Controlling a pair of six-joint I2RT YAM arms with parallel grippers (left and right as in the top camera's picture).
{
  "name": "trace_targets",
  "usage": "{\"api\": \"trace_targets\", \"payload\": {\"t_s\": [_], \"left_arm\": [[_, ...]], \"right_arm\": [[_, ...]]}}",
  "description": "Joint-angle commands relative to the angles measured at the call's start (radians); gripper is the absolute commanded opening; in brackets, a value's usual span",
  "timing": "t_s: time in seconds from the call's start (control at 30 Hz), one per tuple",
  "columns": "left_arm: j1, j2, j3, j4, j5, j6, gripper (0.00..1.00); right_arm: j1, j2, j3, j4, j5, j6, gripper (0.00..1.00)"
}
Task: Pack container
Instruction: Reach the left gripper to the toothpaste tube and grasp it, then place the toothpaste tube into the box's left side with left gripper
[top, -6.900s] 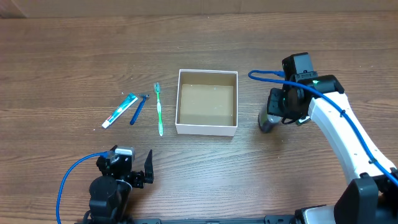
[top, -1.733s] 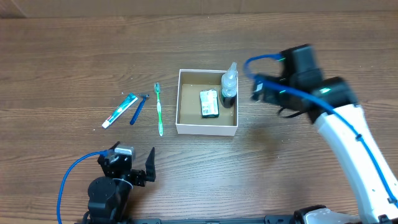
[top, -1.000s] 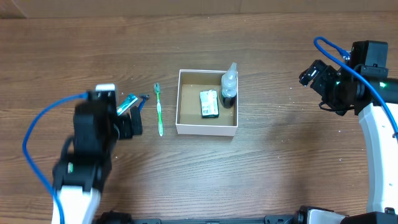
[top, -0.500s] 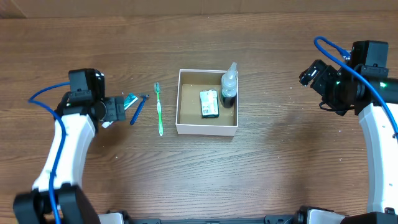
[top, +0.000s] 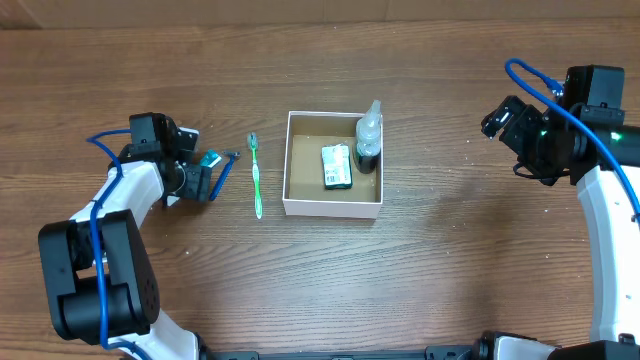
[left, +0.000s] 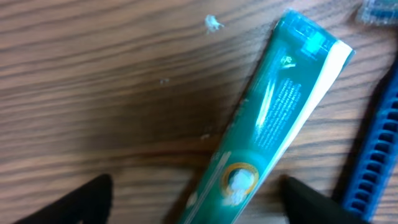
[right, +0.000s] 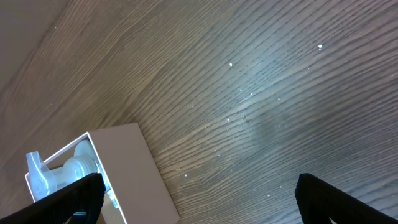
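The container (top: 333, 207) is a white-walled box with a brown inside, at the table's middle. In it lie a green and white packet (top: 338, 167) and a clear bottle (top: 368, 133) in the right back corner. My left gripper (top: 192, 178) is low over the teal toothpaste tube (left: 273, 118). It is open, with one finger on each side of the tube and a gap at both sides. Only the tube's end (top: 210, 160) shows from overhead. My right gripper (top: 500, 120) hangs open and empty, well right of the container (right: 137, 168).
A blue razor (top: 224, 172) lies just right of the tube, its handle (left: 373, 162) close to my left gripper's right finger. A green toothbrush (top: 256, 176) lies between the razor and the container. The bottle (right: 65, 171) shows at the right wrist view's lower left.
My left arm has swung from the table's front to the toothpaste tube and come down over it, jaws narrowing a little. The right arm has stayed still for the last second.
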Motion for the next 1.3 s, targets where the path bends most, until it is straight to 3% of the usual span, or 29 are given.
{"api": "trace_targets", "payload": {"t_s": [0.0, 0.03, 0.2, 0.33, 0.5, 0.67, 0.8, 0.97, 1.1, 1.17, 1.27], "left_arm": [[0.001, 0.05, 0.018, 0.004, 0.03, 0.024, 0.59], [0.001, 0.05, 0.018, 0.004, 0.03, 0.014, 0.55], [0.001, 0.05, 0.018, -0.024, 0.03, -0.085, 0.18], [0.001, 0.046, 0.021, -0.07, 0.056, -0.176, 0.04], [-0.019, -0.04, 0.109, -0.241, 0.127, -0.266, 0.04], [-0.177, -0.213, 0.259, -0.393, 0.192, -0.288, 0.04], [-0.407, -0.329, 0.283, -0.319, 0.183, -0.382, 0.04], [-0.566, -0.255, 0.262, -0.256, 0.131, -0.53, 0.04], [-0.599, -0.17, 0.262, -0.196, 0.134, -0.533, 0.23], [-0.588, -0.177, 0.267, -0.196, 0.134, -0.534, 0.27], [-0.537, -0.226, 0.296, -0.227, 0.137, -0.541, 0.46]], "right_arm": [[-0.002, -0.002, 0.018, 0.004, -0.005, 0.005, 1.0], [-0.002, -0.002, 0.018, 0.004, -0.005, 0.005, 1.0], [-0.002, -0.002, 0.018, 0.004, -0.005, 0.005, 1.0], [-0.002, -0.002, 0.018, 0.004, -0.005, 0.005, 1.0], [-0.002, -0.002, 0.018, 0.004, -0.005, 0.005, 1.0], [-0.002, -0.002, 0.018, 0.004, -0.005, 0.005, 1.0], [-0.002, -0.002, 0.018, 0.004, -0.005, 0.005, 1.0], [-0.002, -0.002, 0.018, 0.004, -0.005, 0.005, 1.0], [-0.002, -0.002, 0.018, 0.004, -0.005, 0.005, 1.0], [-0.002, -0.002, 0.018, 0.004, -0.005, 0.005, 1.0], [-0.002, -0.002, 0.018, 0.004, -0.005, 0.005, 1.0]]}}
